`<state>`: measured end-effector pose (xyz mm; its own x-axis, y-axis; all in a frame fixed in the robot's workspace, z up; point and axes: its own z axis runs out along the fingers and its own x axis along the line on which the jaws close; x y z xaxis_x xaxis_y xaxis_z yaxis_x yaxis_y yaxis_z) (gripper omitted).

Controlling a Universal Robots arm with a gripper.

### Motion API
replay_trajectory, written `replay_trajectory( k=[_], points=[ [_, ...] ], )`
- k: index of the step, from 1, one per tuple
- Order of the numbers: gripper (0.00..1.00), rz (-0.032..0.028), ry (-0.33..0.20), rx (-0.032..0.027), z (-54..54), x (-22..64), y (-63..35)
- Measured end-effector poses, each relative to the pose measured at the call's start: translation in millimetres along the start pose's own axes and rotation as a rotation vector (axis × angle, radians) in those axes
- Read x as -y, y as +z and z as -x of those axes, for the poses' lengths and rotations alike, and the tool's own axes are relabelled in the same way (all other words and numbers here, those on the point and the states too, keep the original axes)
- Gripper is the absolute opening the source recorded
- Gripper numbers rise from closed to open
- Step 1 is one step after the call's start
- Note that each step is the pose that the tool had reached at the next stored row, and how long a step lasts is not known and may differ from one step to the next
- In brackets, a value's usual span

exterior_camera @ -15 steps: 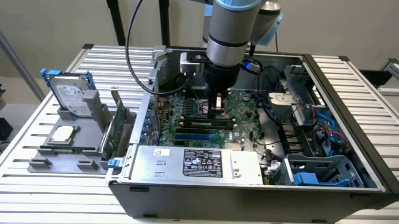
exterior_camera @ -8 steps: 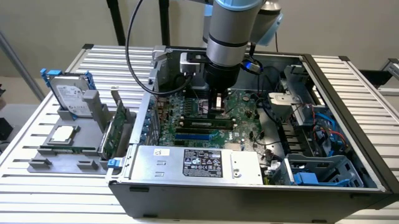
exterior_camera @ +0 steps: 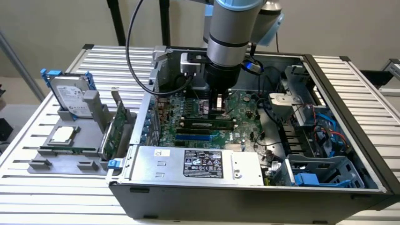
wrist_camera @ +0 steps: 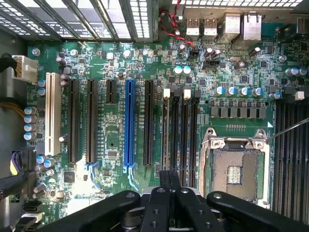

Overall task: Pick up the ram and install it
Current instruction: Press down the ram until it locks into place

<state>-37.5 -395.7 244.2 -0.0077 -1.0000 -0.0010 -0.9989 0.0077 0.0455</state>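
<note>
Ram (exterior_camera: 206, 123) stands on its long edge in one of the black slots of the motherboard (exterior_camera: 240, 133), inside the open computer case (exterior_camera: 350, 117). Its long axis runs across the exterior view from left to right, parallel to the blue slot (exterior_camera: 196, 138) nearer the camera. Pale stickers show on its face, but their writing cannot be read. At the exterior view's left, on the slatted desk (exterior_camera: 37, 197), a grey holder (exterior_camera: 62, 164) carries a hard drive (exterior_camera: 67, 96) with blue rails, a square processor (exterior_camera: 62, 135) and an upright green expansion card (exterior_camera: 112, 133). The drive's label is too small to read. Further right, the grey power supply (exterior_camera: 194, 164) at the front of the case bears a small white sticker and a larger black-and-white label, both illegible. The end effector (exterior_camera: 218, 110) reaches straight down over the board, its tips just above and behind the ram. Whether they touch it cannot be told. In the wrist view the end effector (wrist_camera: 169, 180) has its two narrow fingers (wrist_camera: 163, 180) pressed together with nothing seen between them, over the row of memory slots (wrist_camera: 186, 140) beside the open processor socket (wrist_camera: 235, 166).
</note>
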Motion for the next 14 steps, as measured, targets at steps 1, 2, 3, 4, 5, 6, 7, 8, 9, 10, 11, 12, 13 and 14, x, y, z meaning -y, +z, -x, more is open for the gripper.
replay_trajectory(
  k=[1, 2, 3, 4, 5, 6, 7, 8, 9, 10, 11, 12, 13, 14],
  points=[
    [0.00, 0.0000, 0.000, 0.0000, 0.0, 0.0, 0.0],
    [0.00, -0.0002, 0.000, 0.0000, 0.0, -0.2, 0.0],
    [0.00, -0.0005, 0.000, -0.0002, 0.0, -0.3, 0.2],
    [0.00, -0.0007, 0.000, 0.0001, 0.0, -0.7, 0.7],
    [0.00, -0.0009, 0.000, 0.0000, 0.0, -1.5, 1.6],
    [0.00, -0.0014, 0.000, 0.0001, 0.0, -2.8, 2.8],
    [0.00, -0.0018, 0.000, 0.0003, 0.0, -3.8, 4.2],
    [0.00, -0.0018, 0.000, 0.0004, 0.0, -3.8, 5.3],
    [0.00, -0.0020, 0.000, 0.0005, 0.1, -3.7, 6.1],
    [0.00, -0.0022, 0.000, 0.0004, 0.2, -3.7, 6.6],
    [0.00, -0.0025, 0.000, 0.0004, 0.3, -3.7, 7.0],
    [0.00, -0.0030, 0.000, 0.0004, 0.4, -3.7, 7.5],
    [0.00, -0.0034, 0.000, 0.0005, 0.5, -3.6, 7.9],
    [0.00, -0.0038, 0.000, 0.0005, 0.5, -3.6, 8.2]
  ],
)
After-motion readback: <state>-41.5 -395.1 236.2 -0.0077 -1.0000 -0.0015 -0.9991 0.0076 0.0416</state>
